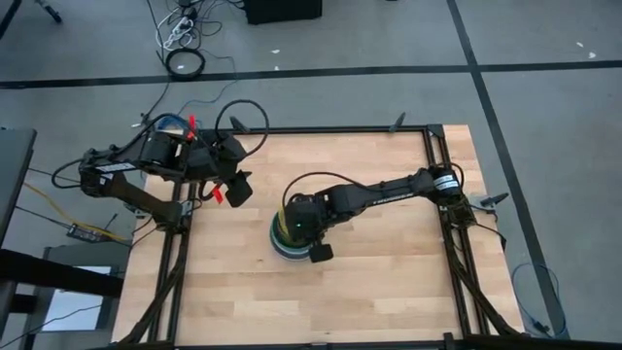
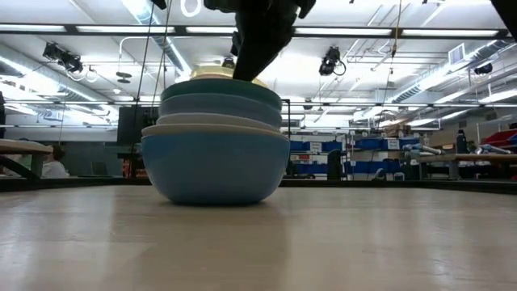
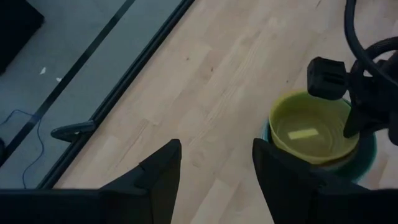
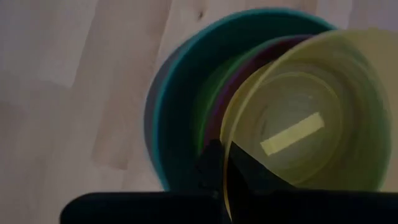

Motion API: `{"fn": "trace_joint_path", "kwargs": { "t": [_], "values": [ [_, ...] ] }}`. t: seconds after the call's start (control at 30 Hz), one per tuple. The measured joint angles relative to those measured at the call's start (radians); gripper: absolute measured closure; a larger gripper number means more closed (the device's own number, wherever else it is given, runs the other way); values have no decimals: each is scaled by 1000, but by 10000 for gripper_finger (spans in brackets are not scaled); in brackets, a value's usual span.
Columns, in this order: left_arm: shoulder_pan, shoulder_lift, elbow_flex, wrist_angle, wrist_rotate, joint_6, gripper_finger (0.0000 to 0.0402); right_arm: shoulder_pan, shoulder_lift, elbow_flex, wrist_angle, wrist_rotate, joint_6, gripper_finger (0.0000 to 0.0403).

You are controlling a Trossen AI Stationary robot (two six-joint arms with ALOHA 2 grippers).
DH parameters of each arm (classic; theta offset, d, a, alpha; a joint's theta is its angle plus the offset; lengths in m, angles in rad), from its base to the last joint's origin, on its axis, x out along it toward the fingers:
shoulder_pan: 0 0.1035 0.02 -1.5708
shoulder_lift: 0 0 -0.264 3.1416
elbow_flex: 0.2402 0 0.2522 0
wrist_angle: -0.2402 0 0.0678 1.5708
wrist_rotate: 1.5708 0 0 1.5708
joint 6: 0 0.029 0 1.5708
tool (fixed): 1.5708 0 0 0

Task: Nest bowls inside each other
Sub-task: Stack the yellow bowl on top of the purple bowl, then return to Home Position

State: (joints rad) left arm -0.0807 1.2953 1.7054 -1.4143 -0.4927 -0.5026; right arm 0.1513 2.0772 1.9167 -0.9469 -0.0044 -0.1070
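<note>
A stack of nested bowls [image 1: 292,241] stands in the middle of the table. In the low view a blue bowl [image 2: 214,166] is at the bottom, with a whitish bowl [image 2: 214,123] and a teal bowl [image 2: 220,99] above it. In the right wrist view the magenta rim [image 4: 214,118] and the green rim [image 4: 208,93] show inside the teal bowl [image 4: 177,99]. My right gripper [image 4: 225,158] is shut on the yellow bowl [image 4: 305,112] over the stack. My left gripper [image 3: 214,155] hangs open above the table's far left part, holding nothing. My right gripper pinches the yellow bowl's rim [image 4: 226,142], one finger inside the bowl [image 4: 252,171] and one outside [image 4: 208,167]. The fingers slant down from above. The bowl sits in the top of the stack, its rim above the teal one. I cannot tell whether it rests there.
A black metal frame [image 1: 435,156] runs along the table's left, right and far sides. Bare wood [image 1: 389,282] lies all around the stack. Cables [image 1: 185,60] lie on the floor beyond the far edge.
</note>
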Motion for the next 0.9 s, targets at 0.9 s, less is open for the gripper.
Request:
{"fn": "trace_joint_path", "kwargs": {
  "t": [0.9],
  "values": [
    [0,0,0,-3,3,10,195,39,0,0,9,-44,11,296]
  ]
}}
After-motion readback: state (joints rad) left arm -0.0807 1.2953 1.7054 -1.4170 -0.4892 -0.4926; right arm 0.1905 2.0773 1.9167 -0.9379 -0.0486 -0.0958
